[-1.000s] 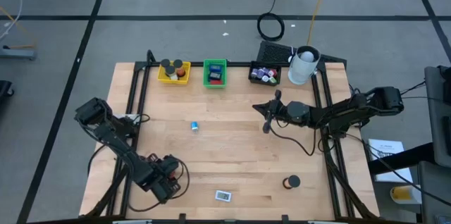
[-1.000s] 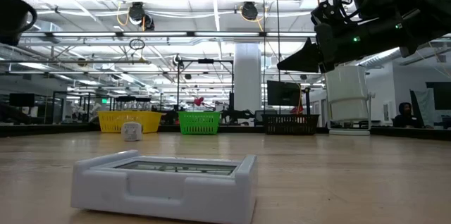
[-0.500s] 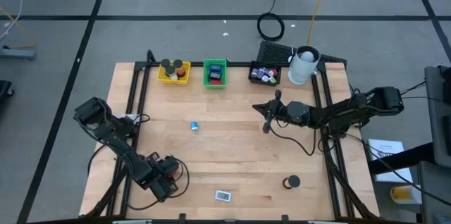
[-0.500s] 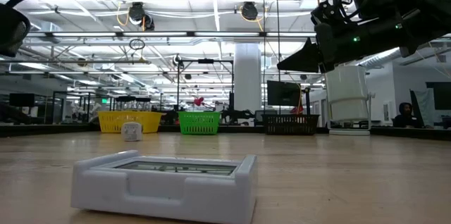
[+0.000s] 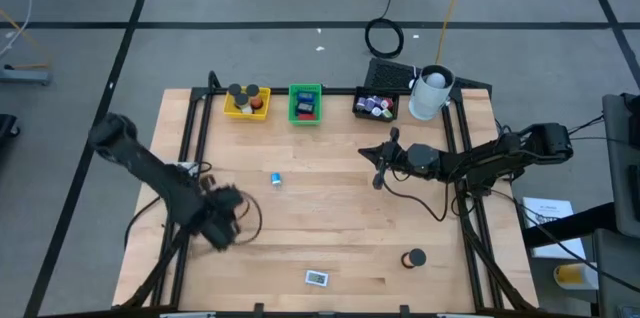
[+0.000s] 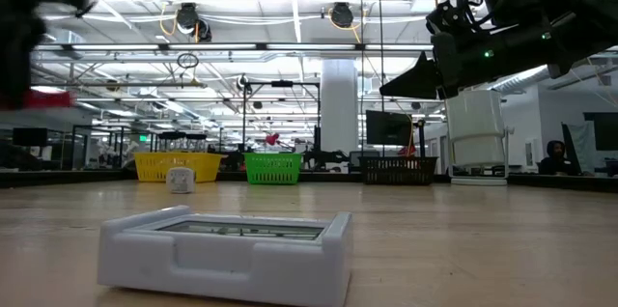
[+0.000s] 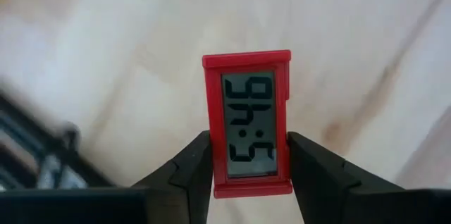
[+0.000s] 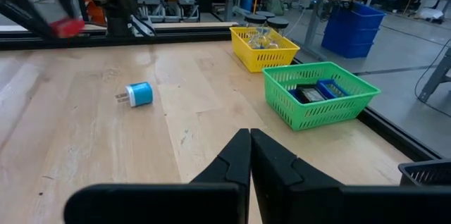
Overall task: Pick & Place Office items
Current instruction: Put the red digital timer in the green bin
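On the counter (image 5: 330, 228) I've got three trays along the far edge: yellow (image 5: 246, 104), green (image 5: 305, 104) and black (image 5: 376, 106), so sorted items stay grouped. My left hand (image 7: 246, 159) is clamped on a red clock (image 7: 248, 122) by its long sides, display facing the wrist camera, lifted clear near the counter's left side, which I judge suits carrying it to a tray. My right hand (image 8: 249, 155) waits shut mid-counter, out of the way. Loose items remain: a white clock (image 5: 316, 278) and black roll (image 5: 413, 258) near the front — and a blue plug (image 5: 275, 180) mid-counter.
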Action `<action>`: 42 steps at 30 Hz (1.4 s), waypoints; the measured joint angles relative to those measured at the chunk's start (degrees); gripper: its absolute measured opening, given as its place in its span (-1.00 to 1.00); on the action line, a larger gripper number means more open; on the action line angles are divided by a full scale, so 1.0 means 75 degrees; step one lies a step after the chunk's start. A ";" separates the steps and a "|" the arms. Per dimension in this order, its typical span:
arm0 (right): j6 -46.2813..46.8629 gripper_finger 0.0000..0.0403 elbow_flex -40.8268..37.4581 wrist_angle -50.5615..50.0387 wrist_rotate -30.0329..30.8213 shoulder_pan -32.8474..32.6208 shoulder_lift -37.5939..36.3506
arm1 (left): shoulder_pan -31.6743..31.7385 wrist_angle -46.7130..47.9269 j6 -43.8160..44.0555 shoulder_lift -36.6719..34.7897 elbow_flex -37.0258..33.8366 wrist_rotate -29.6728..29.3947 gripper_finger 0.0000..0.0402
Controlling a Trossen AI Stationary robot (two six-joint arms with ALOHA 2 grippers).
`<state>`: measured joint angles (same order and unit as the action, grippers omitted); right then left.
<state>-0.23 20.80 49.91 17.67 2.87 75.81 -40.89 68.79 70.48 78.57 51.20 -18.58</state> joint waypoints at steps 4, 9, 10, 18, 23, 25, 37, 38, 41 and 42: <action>-0.0029 -0.98 0.0000 0.0001 0.0003 0.0000 0.0000 | 0.1201 -0.0217 -0.1455 -0.1025 0.0010 -0.0905 -0.22; -0.0032 -0.98 0.0000 0.0003 0.0009 0.0000 0.0000 | 0.3454 -0.1090 -0.4431 -0.1527 0.0006 -0.1330 -0.22; -0.0032 -0.98 0.0000 0.0003 0.0009 0.0000 0.0000 | 0.3952 -0.1470 -0.5135 -0.1530 0.0007 -0.1338 -0.22; -0.0055 -0.98 0.0000 0.0003 0.0016 0.0000 0.0000 | 0.7649 -0.5747 -0.9707 -0.0959 0.0047 0.0329 -0.22; -0.0119 -0.98 0.0000 0.0052 0.0018 0.0000 0.0000 | 0.8866 -0.6918 -1.0598 0.0446 0.0753 0.1525 -0.22; -0.0119 -0.98 0.0000 0.0056 0.0018 0.0000 0.0000 | 0.9128 -0.6972 -1.0916 0.1150 0.1248 0.1755 -0.22; -0.0119 -0.98 0.0000 0.0023 0.0006 0.0000 0.0000 | 0.9925 -0.6477 -1.1843 0.3675 0.2841 0.2554 -0.22; -0.0125 -0.98 0.0000 0.0023 0.0006 0.0000 0.0000 | 0.9957 -0.6483 -1.1893 0.3729 0.2843 0.2552 -0.22; -0.0145 -0.98 0.0000 0.0006 0.0006 0.0000 0.0000 | 1.0049 -0.6499 -1.1927 0.3853 0.2853 0.2544 -0.18; -0.0145 -0.98 0.0000 0.0011 0.0006 0.0000 0.0000 | 1.0064 -0.6498 -1.1916 0.3887 0.2853 0.2557 -0.15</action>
<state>-1.32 20.80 50.00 17.72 2.87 75.81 34.59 20.06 -18.89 107.72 72.60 0.60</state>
